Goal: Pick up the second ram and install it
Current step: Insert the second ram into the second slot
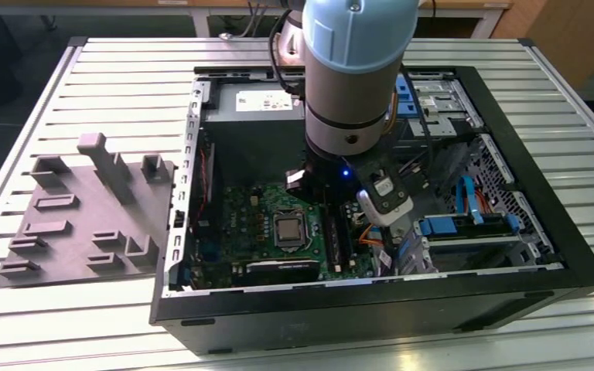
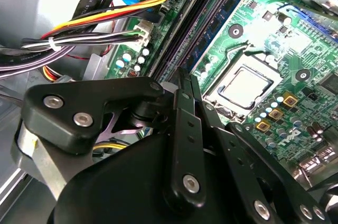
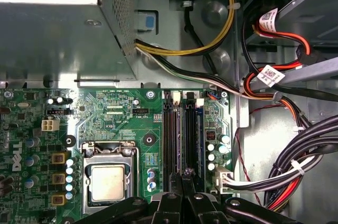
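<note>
My gripper (image 2: 183, 76) (image 3: 185, 174) is down inside the open computer case, its two black fingers pressed together. Their tips sit right on the row of long black memory slots (image 3: 179, 129) (image 2: 193, 28) (image 1: 336, 236), next to the silver processor (image 3: 107, 182) (image 2: 244, 84) on the green motherboard (image 1: 250, 224). A bluish-green stick with small chips (image 2: 219, 23) stands seated in a slot beside the fingertips. I cannot tell the second ram apart from the dark slots under the fingertips, nor whether anything thin is pinched between the fingers.
Bundles of black, yellow, red and orange cables (image 3: 296, 171) (image 2: 90, 28) crowd the case beside the slots. The metal power supply box (image 3: 58, 28) sits just beyond the board. A grey tray with upright posts (image 1: 80, 224) lies on the slatted table at the exterior view's left. The arm (image 1: 354, 93) rises over the case.
</note>
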### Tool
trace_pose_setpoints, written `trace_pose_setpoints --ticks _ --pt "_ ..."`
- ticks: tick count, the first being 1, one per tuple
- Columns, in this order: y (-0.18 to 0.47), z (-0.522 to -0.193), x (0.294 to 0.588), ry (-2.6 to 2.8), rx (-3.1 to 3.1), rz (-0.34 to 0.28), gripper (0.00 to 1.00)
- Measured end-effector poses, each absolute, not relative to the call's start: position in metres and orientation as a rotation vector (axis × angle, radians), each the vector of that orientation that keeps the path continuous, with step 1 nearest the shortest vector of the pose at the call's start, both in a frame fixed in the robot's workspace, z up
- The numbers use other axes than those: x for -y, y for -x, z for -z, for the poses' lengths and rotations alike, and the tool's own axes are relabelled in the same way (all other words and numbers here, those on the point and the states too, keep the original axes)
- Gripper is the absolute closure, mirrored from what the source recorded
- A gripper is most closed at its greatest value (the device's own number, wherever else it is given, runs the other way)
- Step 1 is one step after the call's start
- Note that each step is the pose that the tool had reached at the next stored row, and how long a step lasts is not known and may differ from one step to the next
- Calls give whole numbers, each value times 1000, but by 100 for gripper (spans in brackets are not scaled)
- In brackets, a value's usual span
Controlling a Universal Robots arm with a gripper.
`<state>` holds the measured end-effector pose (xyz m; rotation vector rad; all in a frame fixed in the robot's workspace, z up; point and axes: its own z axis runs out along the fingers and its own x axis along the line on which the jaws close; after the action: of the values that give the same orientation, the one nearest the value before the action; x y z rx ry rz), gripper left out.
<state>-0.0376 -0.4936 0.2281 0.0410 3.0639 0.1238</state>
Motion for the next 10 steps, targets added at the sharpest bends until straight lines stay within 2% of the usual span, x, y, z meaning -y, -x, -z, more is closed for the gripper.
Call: trace_pose_setpoints --ticks 10 --pt "38 -227 494 -41 -3064 -125 89"
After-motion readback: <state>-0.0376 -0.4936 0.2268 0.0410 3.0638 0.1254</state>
